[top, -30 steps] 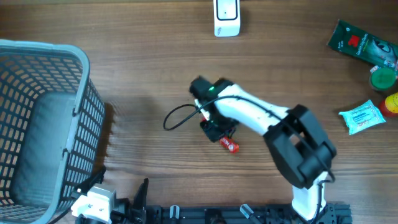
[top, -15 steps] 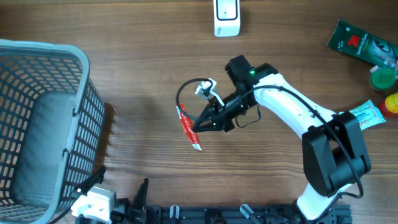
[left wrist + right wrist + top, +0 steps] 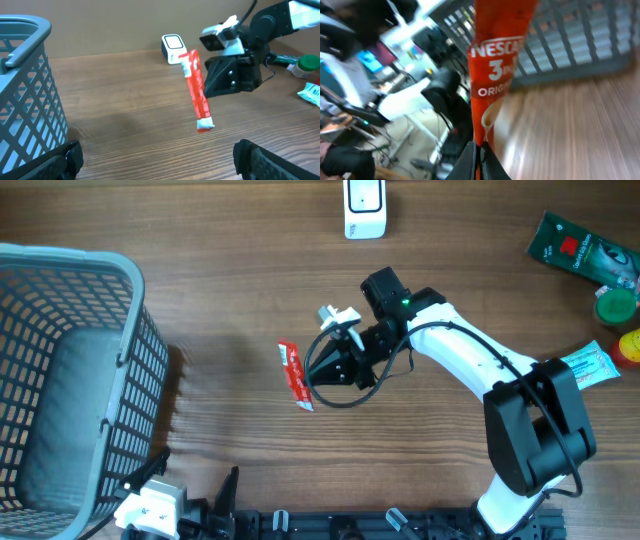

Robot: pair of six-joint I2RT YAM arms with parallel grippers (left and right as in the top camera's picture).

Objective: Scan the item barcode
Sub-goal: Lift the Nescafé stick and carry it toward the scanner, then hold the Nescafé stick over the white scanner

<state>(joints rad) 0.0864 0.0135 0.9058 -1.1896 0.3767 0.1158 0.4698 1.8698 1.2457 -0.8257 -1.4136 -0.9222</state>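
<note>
Red foil-type film makes up the Nescafé 3-in-1 stick sachet (image 3: 295, 377), so I treat it as light, limp and slick. It bends under its own length and can slide or twist between smooth pads.

My right gripper (image 3: 314, 376) is clamped shut on the sachet by a thin margin. The rest of the sachet stands free, clear of the wooden table (image 3: 230, 280). The sachet hangs tilted in the air between the grey basket (image 3: 125, 330) and my right arm, well apart from the white scanner (image 3: 364, 208) at the far edge.

Recommended hold: a flat sealed margin, not the powder-filled middle, which would give under pressure. The hold must also stay off whichever face carries the barcode ( my wrist camera sees only the brand face). Excess squeeze risks a burst seam.

My left gripper (image 3: 157, 150) is parked high with jaws spread wide, carrying nothing.
</note>
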